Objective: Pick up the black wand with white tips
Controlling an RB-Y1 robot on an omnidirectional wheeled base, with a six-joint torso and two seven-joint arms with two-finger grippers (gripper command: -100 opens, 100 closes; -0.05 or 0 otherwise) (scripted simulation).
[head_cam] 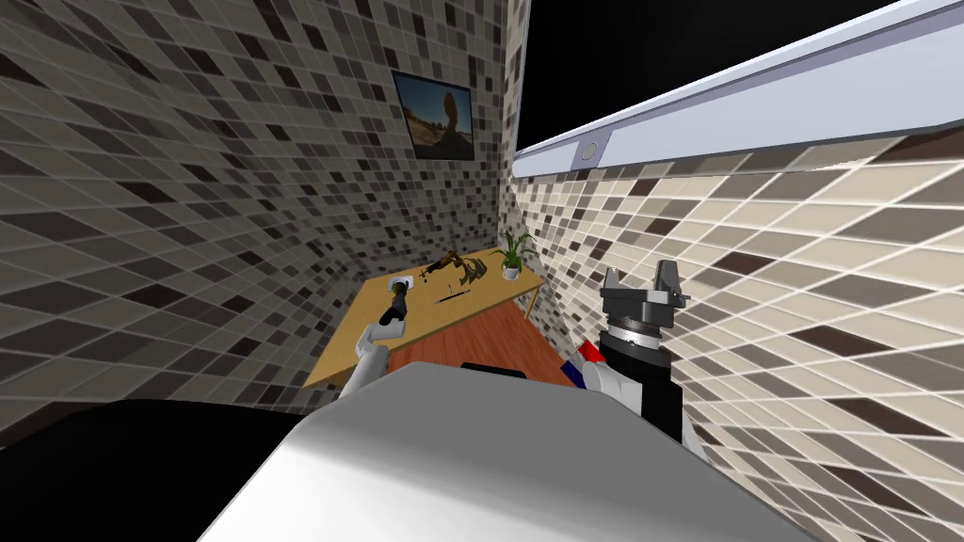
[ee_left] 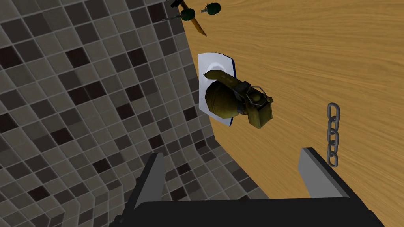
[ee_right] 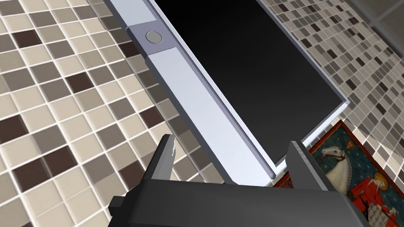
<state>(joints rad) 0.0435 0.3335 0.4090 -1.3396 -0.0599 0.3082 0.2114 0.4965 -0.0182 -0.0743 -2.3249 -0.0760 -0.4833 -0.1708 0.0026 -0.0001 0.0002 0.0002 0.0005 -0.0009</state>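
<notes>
A thin dark stick (head_cam: 450, 297), which I take for the wand, lies on the wooden table (head_cam: 353, 353) right of my left gripper; its tips are too small to make out. My left gripper (head_cam: 399, 294) hovers open over the table's left edge near the tiled wall. In the left wrist view the left gripper (ee_left: 232, 155) holds nothing. Just beyond its fingers an olive grenade-shaped object (ee_left: 232, 100) rests on a white plate (ee_left: 211, 63), and a short grey chain (ee_left: 332, 134) lies by the right finger. My right gripper (head_cam: 640, 278) is raised beside the right wall, open and empty (ee_right: 232, 141).
Darts with dark green flights (ee_left: 193, 15) lie past the plate. Brown cluttered items (head_cam: 458, 266) and a small potted plant (head_cam: 513, 254) stand at the table's far end. Tiled walls close in on the left, the back and the right of the table.
</notes>
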